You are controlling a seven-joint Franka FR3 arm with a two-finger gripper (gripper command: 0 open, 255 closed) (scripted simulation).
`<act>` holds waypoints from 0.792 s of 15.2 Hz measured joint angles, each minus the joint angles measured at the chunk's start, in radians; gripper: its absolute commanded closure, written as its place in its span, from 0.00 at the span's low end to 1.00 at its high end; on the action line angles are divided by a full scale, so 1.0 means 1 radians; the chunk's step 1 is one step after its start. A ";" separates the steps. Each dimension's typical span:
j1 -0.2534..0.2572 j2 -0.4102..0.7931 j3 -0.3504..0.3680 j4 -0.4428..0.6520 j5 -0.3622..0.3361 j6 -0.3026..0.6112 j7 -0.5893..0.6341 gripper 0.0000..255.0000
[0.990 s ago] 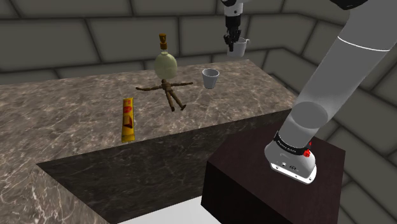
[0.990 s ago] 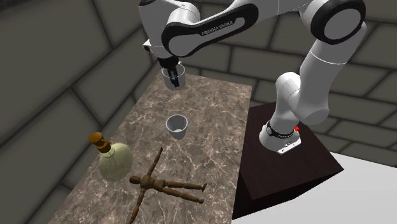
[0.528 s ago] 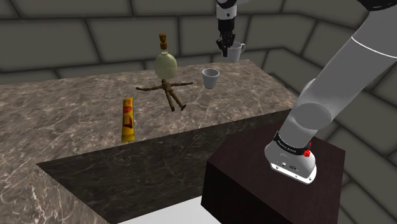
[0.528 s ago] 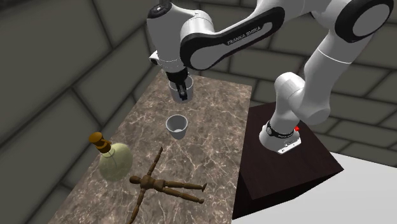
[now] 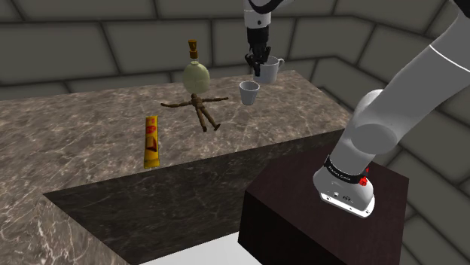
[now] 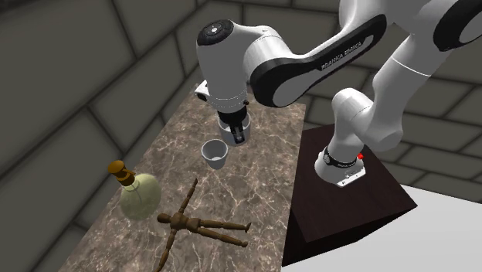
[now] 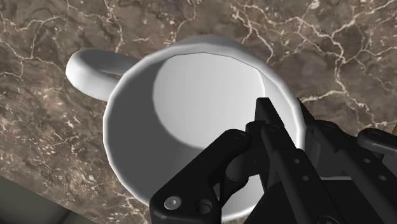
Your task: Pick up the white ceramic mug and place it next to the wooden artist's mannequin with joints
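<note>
Gripper (image 7: pixel 283 127) pinched the white mug (image 7: pixel 184 89) by its rim, holding it clear of the marble counter (image 5: pixel 90 143).
One finger sat inside the wall and one outside. The mug hung just above and beside a small grey cup (image 5: pixel 249 92), toward the counter end nearest the stand (image 5: pixel 301 218) — the wooden mannequin (image 5: pixel 199 108) lay flat farther along, near a round bottle (image 5: pixel 196 75).
</note>
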 measured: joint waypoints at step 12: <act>0.128 -0.012 0.191 -0.019 0.103 -0.008 0.278 1.00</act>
